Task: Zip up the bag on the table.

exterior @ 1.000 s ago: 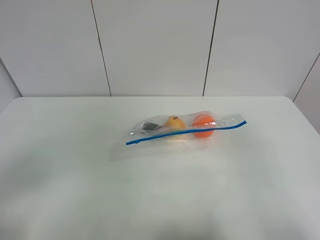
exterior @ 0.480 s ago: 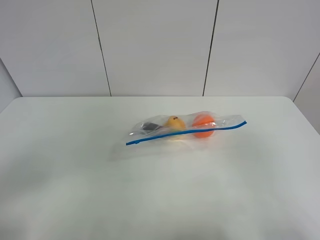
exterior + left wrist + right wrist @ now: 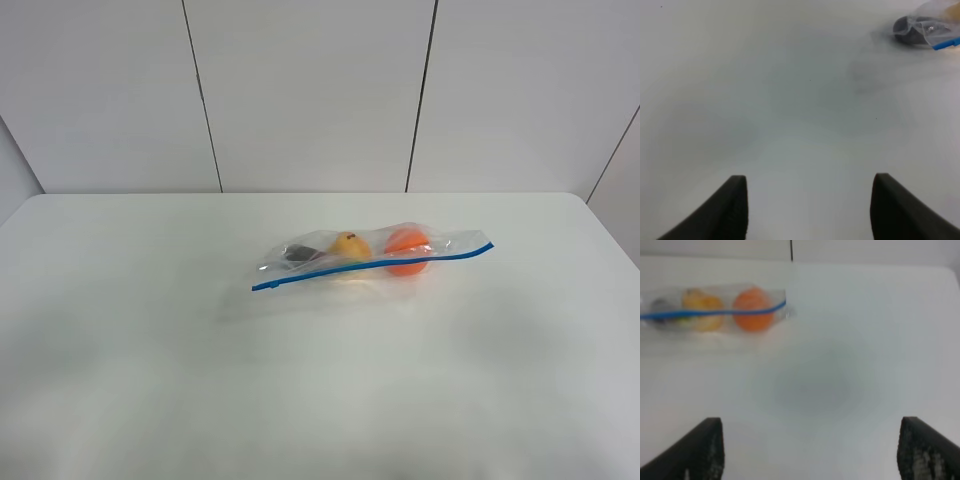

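Bag lying flat on the desk, both grippers apart and clear of it

The bag rests on the desk, blue zipper strip along one edge. The left gripper, fingers spread, holds nothing; the bag lies well ahead, off to one side. The right gripper, also spread, has the bag well ahead.
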Controlling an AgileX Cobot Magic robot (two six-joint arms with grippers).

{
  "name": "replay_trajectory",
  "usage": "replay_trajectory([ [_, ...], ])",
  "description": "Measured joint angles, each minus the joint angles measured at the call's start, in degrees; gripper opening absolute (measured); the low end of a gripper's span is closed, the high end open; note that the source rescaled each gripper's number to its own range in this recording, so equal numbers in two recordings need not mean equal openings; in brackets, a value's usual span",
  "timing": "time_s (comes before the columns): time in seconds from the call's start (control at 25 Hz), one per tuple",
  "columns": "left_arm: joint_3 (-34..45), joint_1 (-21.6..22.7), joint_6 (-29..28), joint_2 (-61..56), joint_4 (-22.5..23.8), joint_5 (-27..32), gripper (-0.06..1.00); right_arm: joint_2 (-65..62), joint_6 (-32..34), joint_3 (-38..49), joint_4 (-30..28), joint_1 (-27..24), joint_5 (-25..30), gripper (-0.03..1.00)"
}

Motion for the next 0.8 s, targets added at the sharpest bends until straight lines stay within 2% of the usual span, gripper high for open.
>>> replay_trajectory([
  [0.2, 0.00, 0.00, 0.00, 0.00, 0.00, 0.02, 0.72, -1.89, 0.44, 4.75, 0.00, 0.00, -0.47, 0.80],
  [0.44, 0.00, 0.00, 0.00, 0.00, 0.00, 0.02, 0.72, -1.89, 1.12, 5.04, -0.94, 0.00, -2.56, 0.80],
  [0.8, 0.00, 0.00, 0.00, 0.00, 0.00, 0.02, 0.72, -1.89, 1.12, 5.63, -1.14, 0.00, -2.67, 0.80],
])
